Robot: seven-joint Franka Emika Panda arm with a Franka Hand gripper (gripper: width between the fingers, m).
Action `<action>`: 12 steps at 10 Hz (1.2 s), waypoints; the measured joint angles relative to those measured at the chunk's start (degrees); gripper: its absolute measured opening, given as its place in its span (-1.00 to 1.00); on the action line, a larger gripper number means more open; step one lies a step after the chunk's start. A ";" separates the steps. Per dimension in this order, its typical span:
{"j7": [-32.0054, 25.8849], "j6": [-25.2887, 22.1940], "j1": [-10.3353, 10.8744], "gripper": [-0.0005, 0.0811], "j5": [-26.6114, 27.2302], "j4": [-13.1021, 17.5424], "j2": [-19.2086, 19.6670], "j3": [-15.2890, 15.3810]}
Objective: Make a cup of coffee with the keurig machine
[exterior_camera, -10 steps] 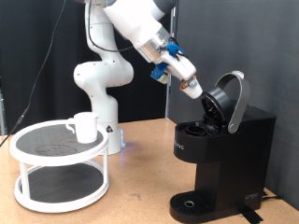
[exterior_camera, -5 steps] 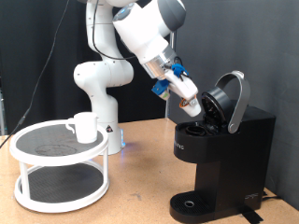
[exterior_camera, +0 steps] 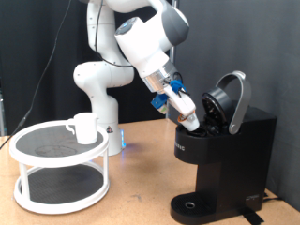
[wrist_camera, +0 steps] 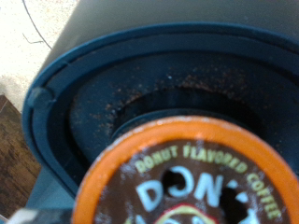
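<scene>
The black keurig machine [exterior_camera: 223, 155] stands at the exterior view's right with its hinged lid [exterior_camera: 232, 99] raised. My gripper [exterior_camera: 192, 119] reaches down to the mouth of the open pod chamber. The wrist view shows a round brown-topped pod [wrist_camera: 192, 177] with an orange rim right in front of the camera, just over the dark round chamber [wrist_camera: 140, 84]; only a bit of one finger shows there, at the bottom left corner. The white cup [exterior_camera: 84, 127] stands on the top shelf of a white round rack [exterior_camera: 58, 167] at the exterior view's left, far from the gripper.
The arm's white base [exterior_camera: 101, 94] stands behind the rack. The machine's round drip base [exterior_camera: 192, 206] is at the exterior view's bottom with nothing on it. A wooden tabletop [exterior_camera: 141, 183] lies between rack and machine. A dark curtain hangs behind.
The gripper has moved straight down, from above the raised lid's front to the mouth of the pod chamber. The cup and rack have not moved.
</scene>
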 joint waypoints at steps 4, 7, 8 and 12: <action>-0.39 0.38 0.02 -0.10 0.62 -0.03 0.81 0.77; -0.39 0.56 0.02 0.05 0.82 -0.15 0.99 1.23; -0.39 0.57 0.02 0.05 0.92 -0.30 0.99 1.34; -1.48 0.55 0.01 0.80 3.27 -0.57 0.68 1.40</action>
